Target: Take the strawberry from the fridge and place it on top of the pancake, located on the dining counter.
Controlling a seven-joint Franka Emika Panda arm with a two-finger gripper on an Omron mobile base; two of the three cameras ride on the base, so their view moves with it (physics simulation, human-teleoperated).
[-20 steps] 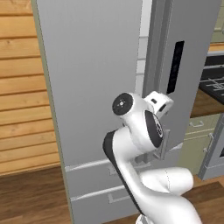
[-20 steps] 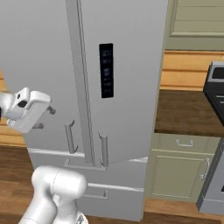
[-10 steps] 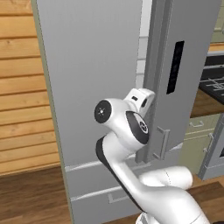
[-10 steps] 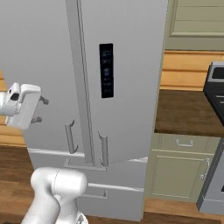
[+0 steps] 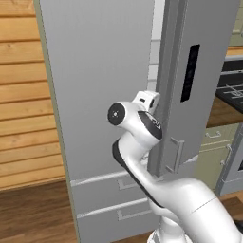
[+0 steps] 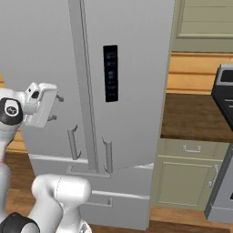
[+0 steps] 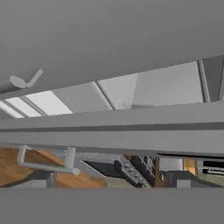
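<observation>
Two dark fingertips of the gripper are seen spread well apart, with nothing between them, aimed at the gap and the edge of the right door of the fridge. In the right base view the white hand is raised beside the left door, its fingertips close to the grey face but not clearly touching it. Just beyond and below the gripper, a vertical bar handle is mounted on the left door; a second bar handle stands further off on the right door, under the black panel. In the left base view the hand is partly hidden behind the wrist, at the gap where the right door stands ajar. Ahead of the gripper, in the hand view, pale shelves are seen through that gap. Whether the strawberry lies on them cannot be told.
</observation>
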